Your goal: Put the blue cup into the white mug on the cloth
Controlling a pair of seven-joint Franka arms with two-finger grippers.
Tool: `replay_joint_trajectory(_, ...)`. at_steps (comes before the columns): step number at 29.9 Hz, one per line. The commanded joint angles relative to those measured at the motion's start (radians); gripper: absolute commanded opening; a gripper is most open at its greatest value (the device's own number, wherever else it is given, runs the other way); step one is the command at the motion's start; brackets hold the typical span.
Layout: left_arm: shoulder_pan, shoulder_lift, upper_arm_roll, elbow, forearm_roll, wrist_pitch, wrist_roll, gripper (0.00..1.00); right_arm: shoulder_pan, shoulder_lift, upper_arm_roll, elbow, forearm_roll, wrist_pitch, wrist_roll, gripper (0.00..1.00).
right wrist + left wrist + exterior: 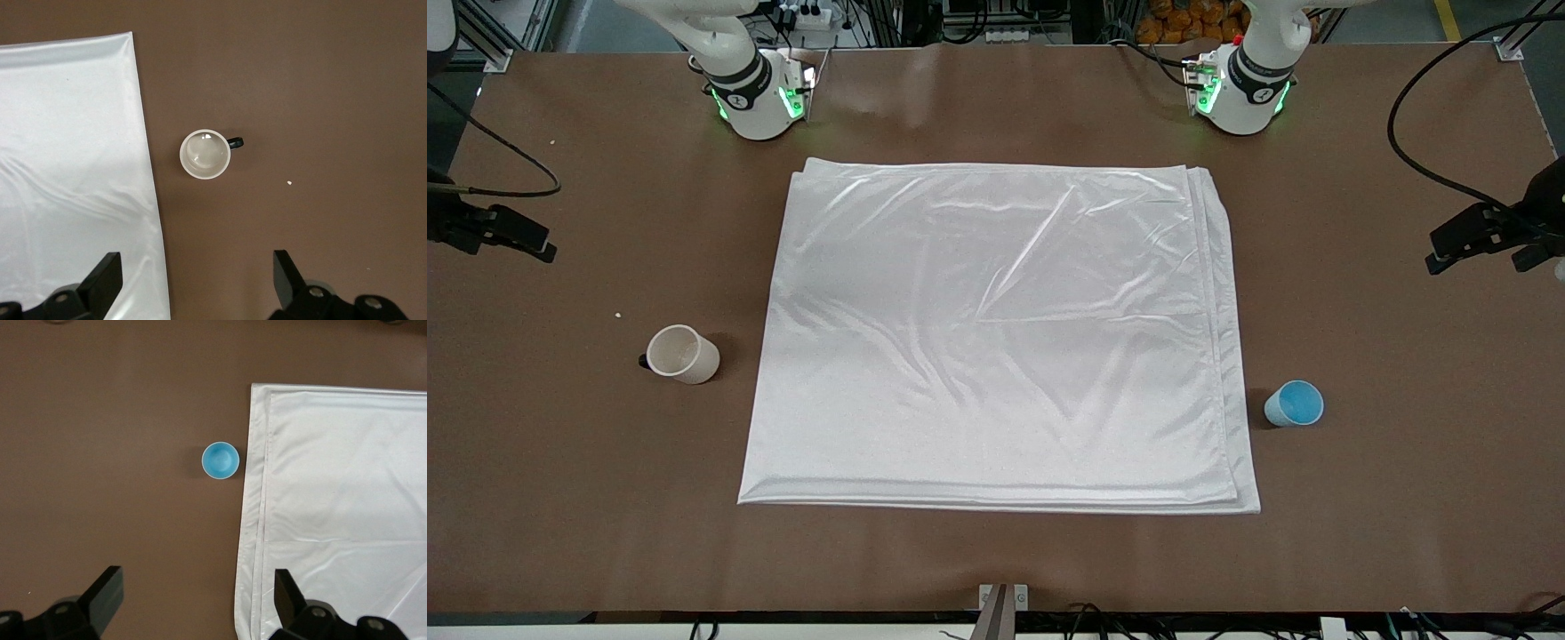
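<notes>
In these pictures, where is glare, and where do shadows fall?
Front view: bright streaks of glare on the folded white satin cloth; left wrist view: the small blue handleless cup casts a soft shadow; right wrist view: the cream-white mug interior reflects light.

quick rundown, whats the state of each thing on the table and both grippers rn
blue cup: upright, empty, on the bare table beside the cloth at the left arm's end
white mug: upright, empty, on the bare table beside the cloth at the right arm's end
cloth: spread flat, folded in layers, wrinkled, nothing on it
left gripper: open, high over the table by the blue cup
right gripper: open, high over the table by the white mug
</notes>
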Motion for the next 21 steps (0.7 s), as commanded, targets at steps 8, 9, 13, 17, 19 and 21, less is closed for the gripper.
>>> replay_joint_trajectory(8, 0.005, 0.007, -0.004, -0.005, 0.009, 0.009, 0.020, 1.00, -0.095, 0.016, 0.001, -0.149, 0.005, 0.131, -0.286, 1.00)
replay_joint_trajectory(9, 0.005, 0.012, -0.003, -0.014, 0.009, 0.021, 0.020, 1.00, -0.101, 0.023, 0.001, -0.155, 0.005, 0.137, -0.329, 1.00)
replay_joint_trajectory(13, 0.006, 0.010, -0.003, -0.074, 0.009, 0.097, 0.020, 1.00, -0.116, 0.044, 0.001, -0.163, 0.007, 0.148, -0.452, 1.00)
replay_joint_trajectory(17, 0.017, 0.012, -0.003, -0.151, 0.009, 0.199, 0.039, 1.00, -0.123, 0.072, 0.001, -0.168, 0.009, 0.176, -0.536, 1.00)
replay_joint_trajectory(19, 0.017, 0.013, -0.003, -0.191, 0.009, 0.254, 0.040, 1.00, -0.127, 0.084, 0.001, -0.174, 0.009, 0.188, -0.602, 1.00)
replay_joint_trajectory(21, 0.014, 0.029, -0.003, -0.212, 0.009, 0.298, 0.040, 1.00, -0.129, 0.096, 0.001, -0.178, 0.009, 0.206, -0.668, 1.00)
